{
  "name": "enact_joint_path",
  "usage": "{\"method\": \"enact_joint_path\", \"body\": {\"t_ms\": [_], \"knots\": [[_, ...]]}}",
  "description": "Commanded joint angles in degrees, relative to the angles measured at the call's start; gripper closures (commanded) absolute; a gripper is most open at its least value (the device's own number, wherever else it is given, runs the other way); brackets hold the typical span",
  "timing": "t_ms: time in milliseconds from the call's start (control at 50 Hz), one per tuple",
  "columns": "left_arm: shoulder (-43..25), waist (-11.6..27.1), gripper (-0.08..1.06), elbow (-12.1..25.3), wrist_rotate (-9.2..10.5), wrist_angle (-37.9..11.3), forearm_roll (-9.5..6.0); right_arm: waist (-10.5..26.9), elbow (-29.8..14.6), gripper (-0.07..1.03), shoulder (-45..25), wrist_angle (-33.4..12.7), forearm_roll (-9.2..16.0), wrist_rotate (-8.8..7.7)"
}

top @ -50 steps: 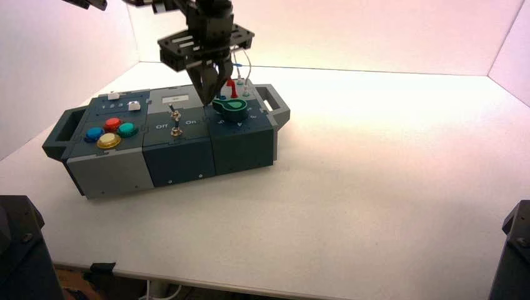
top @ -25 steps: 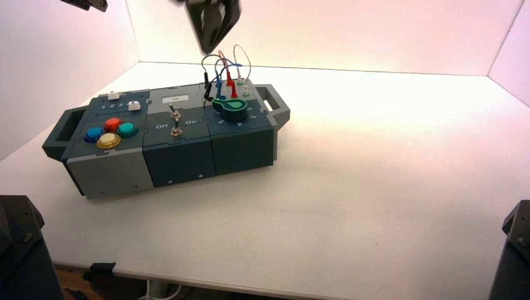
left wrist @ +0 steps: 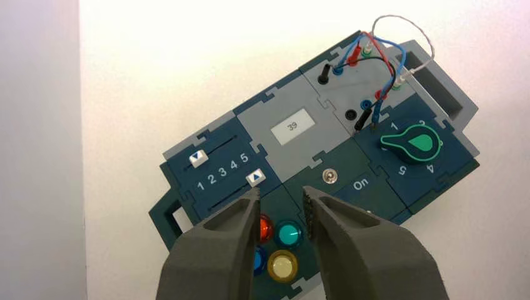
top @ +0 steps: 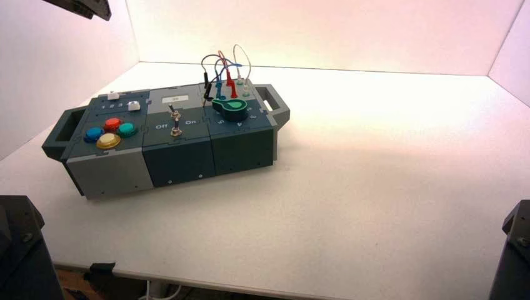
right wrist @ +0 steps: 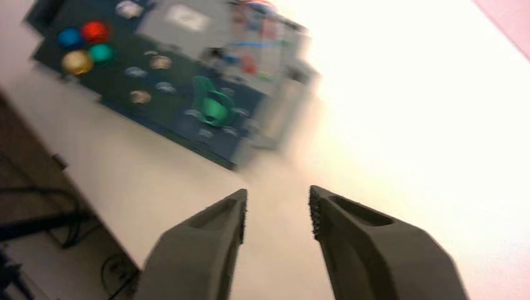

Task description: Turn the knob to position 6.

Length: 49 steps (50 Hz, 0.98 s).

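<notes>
The teal-green teardrop knob (top: 233,109) (left wrist: 412,144) sits on the right end of the box (top: 181,156). In the left wrist view its pointed tip lies between the printed 1 and 5, and nothing touches it. My left gripper (left wrist: 280,195) hangs high above the box's button end, open, with nothing between its fingers. My right gripper (right wrist: 278,195) is open and empty too, well off the box's front side and over the table, with the knob (right wrist: 214,106) far ahead of it. In the high view only a bit of an arm (top: 81,7) shows, at the top left.
The box carries red, blue, teal and yellow buttons (top: 111,132), two toggle switches (top: 176,122), two sliders (left wrist: 222,169), a display reading 39 (left wrist: 292,127) and plugged wires (top: 224,72) behind the knob. The arm bases (top: 19,250) stand at the near corners.
The gripper that stood over the knob a second ago has risen and left the high view. The knob and the box have not moved.
</notes>
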<state>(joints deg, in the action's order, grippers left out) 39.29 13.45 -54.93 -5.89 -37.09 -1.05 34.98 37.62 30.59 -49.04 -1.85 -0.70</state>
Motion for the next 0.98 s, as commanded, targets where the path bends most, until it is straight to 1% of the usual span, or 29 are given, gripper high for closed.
{"method": "enact_joint_path", "body": {"t_ms": [20,80,180,260,380,480,580,660,760,980], "knots": [[-0.53,0.35,0.49,0.88,-0.09,0.88,0.09,-6.59,5.54,0.28,12.74,0.53,-0.09,-0.70],[-1.14,0.35,0.46,0.88,-0.09,0.97,0.09,-8.09,7.21,0.27,16.88,0.53,-0.09,-0.97],[-2.37,0.70,0.46,0.97,-0.35,0.88,0.09,-8.53,8.96,0.27,21.62,0.44,-0.26,-0.97],[-3.52,1.14,0.45,1.05,-0.70,0.88,0.09,-8.53,10.37,0.27,22.41,0.44,-0.26,-0.97],[-4.39,1.67,0.46,1.05,-1.14,0.88,0.18,-8.61,13.10,0.27,21.62,0.79,-0.26,-0.70],[-4.48,1.76,0.45,1.05,-1.32,0.88,0.26,-8.61,16.35,0.27,21.45,3.08,-0.26,-0.62],[-4.39,1.76,0.45,0.88,-1.41,0.97,0.44,-8.53,18.81,0.27,22.15,5.54,1.41,0.00],[-4.31,1.76,0.45,0.44,-1.41,0.88,0.44,-8.61,20.39,0.27,23.20,7.12,1.85,0.18],[-4.22,1.85,0.46,0.18,-1.41,0.88,0.44,-8.53,21.01,0.27,23.99,7.65,2.37,0.26],[-4.39,1.85,0.45,0.26,-1.41,0.88,0.62,-8.53,21.09,0.27,24.61,7.91,2.29,0.35]]}}
